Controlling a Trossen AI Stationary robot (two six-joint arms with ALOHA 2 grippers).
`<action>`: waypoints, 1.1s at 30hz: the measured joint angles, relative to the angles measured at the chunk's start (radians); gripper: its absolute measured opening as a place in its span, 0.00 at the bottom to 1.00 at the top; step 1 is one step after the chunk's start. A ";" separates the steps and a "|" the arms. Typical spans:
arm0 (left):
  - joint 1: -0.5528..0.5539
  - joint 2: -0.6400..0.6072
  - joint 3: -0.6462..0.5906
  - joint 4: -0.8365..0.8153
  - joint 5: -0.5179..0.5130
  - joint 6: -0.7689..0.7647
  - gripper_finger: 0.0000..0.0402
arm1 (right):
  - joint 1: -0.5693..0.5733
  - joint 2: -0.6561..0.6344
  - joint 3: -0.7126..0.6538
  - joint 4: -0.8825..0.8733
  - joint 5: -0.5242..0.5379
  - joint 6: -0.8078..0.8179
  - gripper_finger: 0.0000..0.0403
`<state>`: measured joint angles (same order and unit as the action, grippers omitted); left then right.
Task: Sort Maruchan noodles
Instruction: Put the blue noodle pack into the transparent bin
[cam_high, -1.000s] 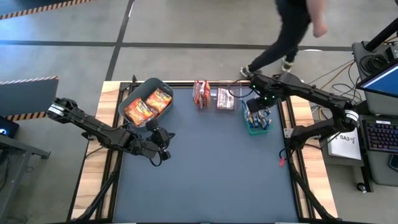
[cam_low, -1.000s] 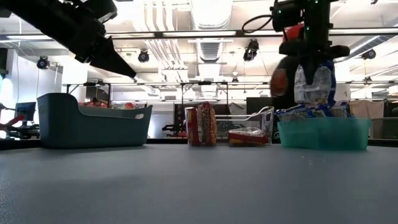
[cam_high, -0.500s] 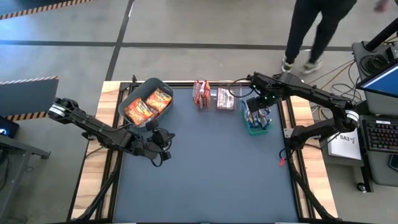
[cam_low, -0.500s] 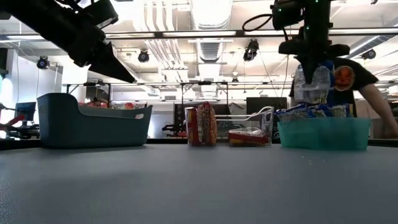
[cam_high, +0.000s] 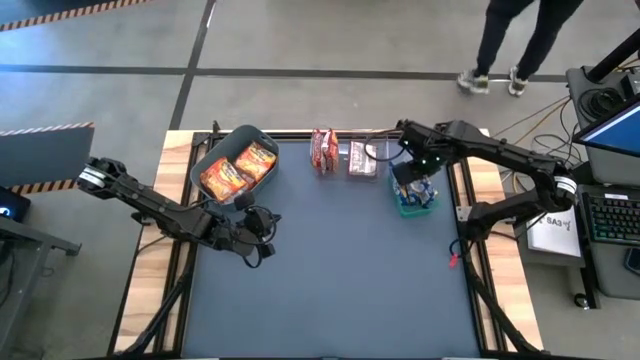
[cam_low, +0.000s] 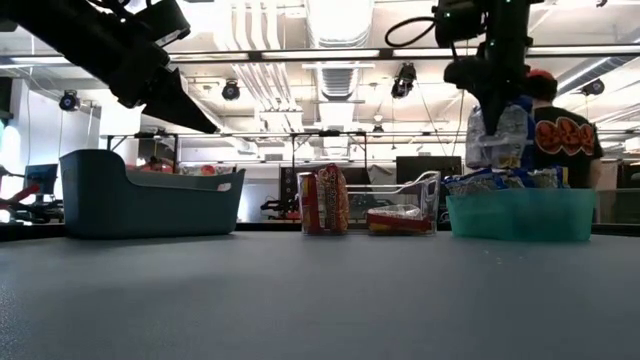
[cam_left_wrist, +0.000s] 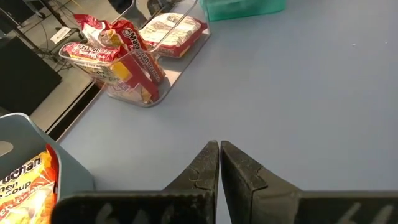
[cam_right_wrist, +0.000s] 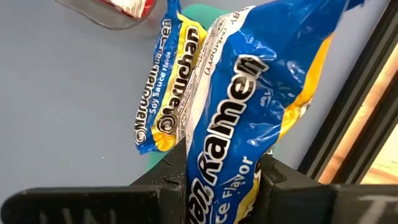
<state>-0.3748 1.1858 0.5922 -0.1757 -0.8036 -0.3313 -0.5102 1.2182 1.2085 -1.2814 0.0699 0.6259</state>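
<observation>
My right gripper (cam_low: 497, 98) is shut on a blue-and-white Maruchan noodle packet (cam_low: 497, 135) that hangs over the green bin (cam_low: 520, 215) at the table's far right. More blue packets (cam_right_wrist: 163, 99) lie in that bin. Orange packets (cam_high: 238, 168) lie in the grey bin (cam_high: 205, 160) at the far left. Maroon packets (cam_high: 323, 150) stand on edge inside the clear bin (cam_high: 362, 160). My left gripper (cam_left_wrist: 219, 147) hovers shut and empty above the table's left half, near the grey bin. My right gripper pinches the blue packet's upper end (cam_right_wrist: 221, 177) between its two fingers (cam_right_wrist: 176, 171), one on each flat face. The fingers come from above, pointing steeply down. The packet hangs upright below them, just above the packets in the green bin.
The wide blue-grey table (cam_high: 330, 270) lies bare toward its near edge. A person (cam_low: 560, 135) stands beyond the far right corner. A desk with a keyboard (cam_high: 610, 215) is to the right of the table.
Both grippers have stayed about where they were, and the blue packet still hangs over the green bin. The person beyond the far edge has walked toward the right.
</observation>
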 joint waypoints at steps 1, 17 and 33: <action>0.000 0.000 0.000 0.000 0.000 0.000 0.00 | 0.000 0.000 -0.004 -0.001 0.001 -0.002 0.20; 0.000 0.000 0.000 -0.010 0.000 -0.022 0.00 | -0.001 -0.022 -0.025 -0.045 0.042 -0.027 0.20; 0.000 0.000 0.000 -0.012 0.000 -0.040 0.00 | -0.009 -0.183 -0.095 0.044 0.051 0.013 0.18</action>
<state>-0.3748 1.1858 0.5922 -0.1875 -0.8036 -0.3718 -0.5195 1.0348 1.1138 -1.2370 0.1210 0.6389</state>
